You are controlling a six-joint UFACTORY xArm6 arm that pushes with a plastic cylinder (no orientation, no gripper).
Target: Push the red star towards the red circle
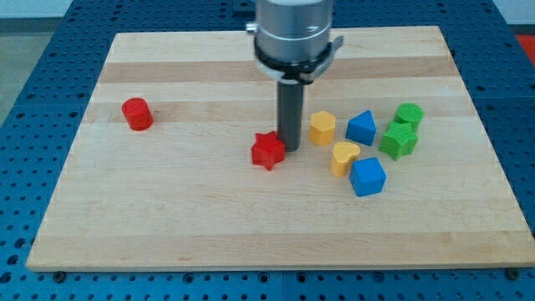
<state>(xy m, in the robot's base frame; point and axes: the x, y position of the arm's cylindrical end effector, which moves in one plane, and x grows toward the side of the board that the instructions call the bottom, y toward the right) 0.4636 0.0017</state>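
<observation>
A: Where is the red star (267, 150)?
B: Near the board's (209, 226) middle, touching my tip (290, 148) on its right. It has no long axis; 1 point faces the view's bottom.
A: And the red circle (136, 114)?
B: Well apart, at the view's left. There are no jaws, only a rod.

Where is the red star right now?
The red star lies near the board's middle, just left of my tip in the view, which looks to touch it. The red circle sits far off toward the view's left.
</observation>
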